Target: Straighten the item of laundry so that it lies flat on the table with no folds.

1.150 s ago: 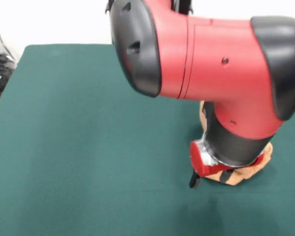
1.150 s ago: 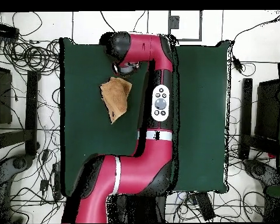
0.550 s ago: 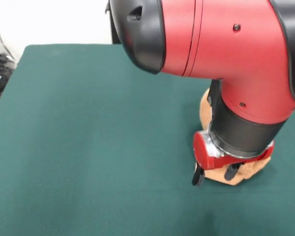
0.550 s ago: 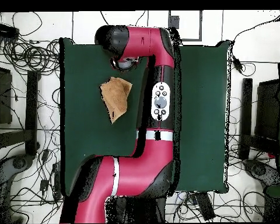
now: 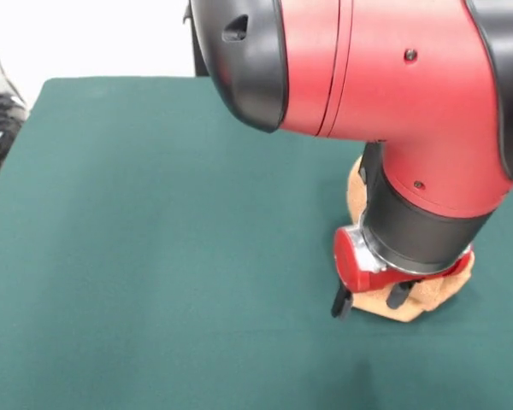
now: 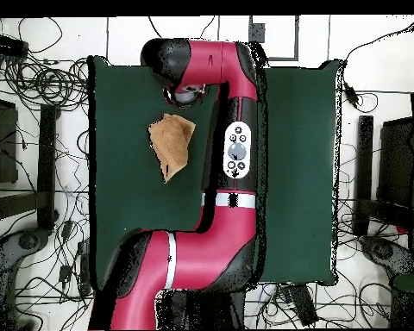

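Hovering over the towel's [image 5: 410, 301] near edge, the hand [image 5: 369, 299] has risen slightly since a moment ago, fingers apart and gripping nothing; the towel, unmoved, lies folded on the desk [image 5: 154, 239], so flattening remains undone

We see the bench [image 5: 154, 239] covered in a dark green cloth with a matt, felt-like nap, smooth and free of wrinkles in both views. The item of laundry [image 5: 427, 295] is a tan fabric with a soft, fuzzy, slightly rough pile, like terry, and it looks dull rather than shiny. The arm [image 5: 368, 77] wears hard red shells with a smooth satin sheen and black caps that look like matt plastic or rubber, a bright metallic ring sits at its wrist [image 5: 359, 252], and the gripper [image 5: 369, 299] beneath looks like dark matt plastic.
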You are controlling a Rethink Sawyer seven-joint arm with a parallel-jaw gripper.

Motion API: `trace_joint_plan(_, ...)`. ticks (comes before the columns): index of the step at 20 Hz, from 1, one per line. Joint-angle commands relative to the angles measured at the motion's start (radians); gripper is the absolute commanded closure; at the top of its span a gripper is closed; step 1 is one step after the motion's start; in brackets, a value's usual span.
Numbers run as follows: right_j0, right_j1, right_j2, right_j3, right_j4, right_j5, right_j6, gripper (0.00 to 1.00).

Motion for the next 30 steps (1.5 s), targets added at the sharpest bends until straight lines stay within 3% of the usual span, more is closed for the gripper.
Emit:
trace_joint_plan(1, 0.021, 0.061, 0.061, 0.068, -0.066, 0.166, 0.222, 0.00)
trace_joint_plan(7, 0.015, 0.067, 0.096, 0.063, -0.082, 0.224, 0.201, 0.00)
trace_joint_plan(22, -0.022, 0.091, 0.199, 0.099, -0.075, 0.027, 0.116, 0.00)
trace_joint_plan(30, -0.045, 0.115, 0.264, 0.110, -0.086, 0.009, 0.045, 0.00)
